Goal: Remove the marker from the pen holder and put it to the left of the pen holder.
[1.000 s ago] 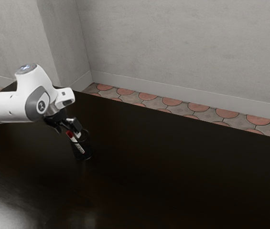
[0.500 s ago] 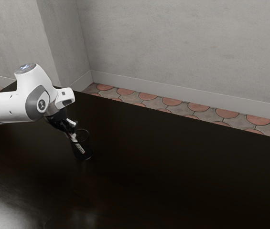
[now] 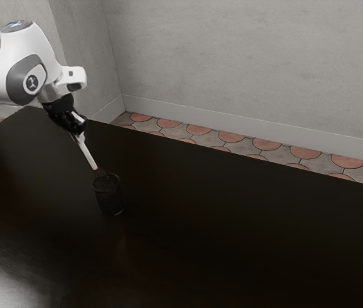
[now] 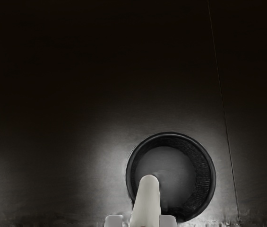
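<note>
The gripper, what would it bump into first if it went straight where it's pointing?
Probably the pen holder, which the marker points towards, though the depth is unclear.

The arm (image 3: 38, 50) is glossy white with smooth, rounded shells. A grey panel (image 3: 15, 83) wraps one joint around a dark round badge (image 3: 32, 82) bearing a pale mark. A grey disc (image 3: 16, 26) with bluish-white marks caps the top; the hand (image 3: 79, 132) is black.
</note>
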